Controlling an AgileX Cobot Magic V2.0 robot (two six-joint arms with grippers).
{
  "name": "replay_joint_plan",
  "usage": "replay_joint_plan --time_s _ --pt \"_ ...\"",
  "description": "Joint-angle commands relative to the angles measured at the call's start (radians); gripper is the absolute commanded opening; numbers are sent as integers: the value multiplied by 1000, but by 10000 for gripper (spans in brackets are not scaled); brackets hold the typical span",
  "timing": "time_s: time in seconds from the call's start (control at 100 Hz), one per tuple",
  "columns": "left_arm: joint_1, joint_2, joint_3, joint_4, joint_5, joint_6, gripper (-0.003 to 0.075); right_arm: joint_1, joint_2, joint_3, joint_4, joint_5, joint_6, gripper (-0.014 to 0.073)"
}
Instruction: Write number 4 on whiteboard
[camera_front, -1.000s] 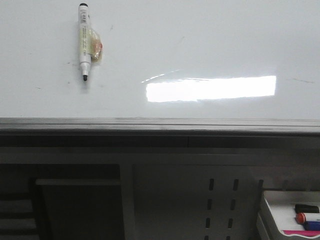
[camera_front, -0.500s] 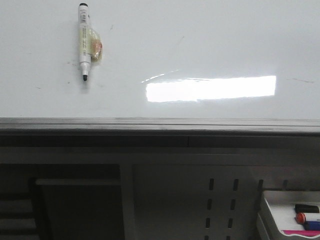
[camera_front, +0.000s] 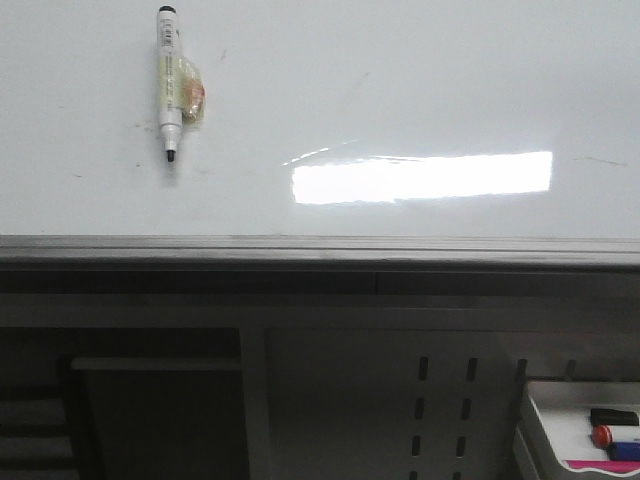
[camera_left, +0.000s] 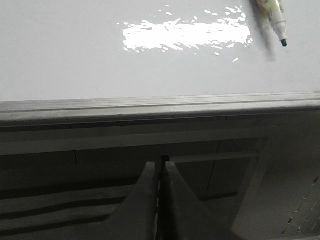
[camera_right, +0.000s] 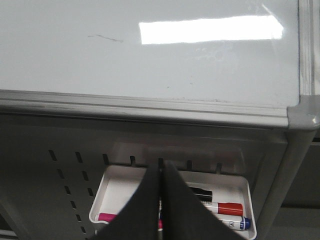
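The whiteboard fills the upper front view, glossy white with a bright light reflection and a grey metal edge. No number 4 shows on it, only faint smudges. An uncapped black marker lies on the board at the far left, tip toward the near edge; it also shows in the left wrist view. My left gripper is shut and empty, below the board's near edge. My right gripper is shut and empty, above a white tray. Neither gripper shows in the front view.
The white tray hangs on a perforated panel under the board at the right, holding red, blue, pink and black markers. The board's right corner shows in the right wrist view. Dark shelving sits below at the left.
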Motion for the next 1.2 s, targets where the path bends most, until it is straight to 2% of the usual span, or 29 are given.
replay_joint_plan --time_s 0.0,0.12,0.23,0.27,0.33,0.44,0.54,0.68,0.76,0.95,1.04,1.1,1.19 --pt "2 -25 35 -17 -42 -9 -20 -1 -17 19 -12 -63 -3 -64" --pt "2 -25 35 -13 -51 -9 -20 -1 -17 19 9 -211 -1 -64" --pt "2 -25 35 -39 -60 -9 -20 -1 -17 19 259 -369 1 -64" --pt "2 -25 35 -115 -81 -9 -20 -1 -17 19 345 -410 1 -64" --pt "2 -25 35 -325 -107 -9 -20 -1 -17 19 423 -422 1 -64" --pt "2 -25 35 -487 -149 -4 -20 -1 -17 19 522 -438 1 -64" --pt "2 -25 34 -703 -159 -4 -20 -1 -17 19 620 -454 1 -64" --pt "2 -25 29 -734 -156 -4 -20 -1 -17 0 860 -474 1 -64" --pt "-1 -22 0 -717 -120 -2 -20 -1 -17 -45 847 -433 -3 -64" --pt "-1 72 -157 -510 -20 1 -20 -1 -5 -213 546 -220 -9 -64" --pt "-1 166 -228 -469 15 4 -20 -1 21 -264 497 -186 -9 -64" --pt "-1 234 -280 -469 45 52 -20 -1 42 -293 483 -172 -9 -64" --pt "-1 347 -352 -469 93 198 0 -1 74 -331 477 -113 -47 -55"
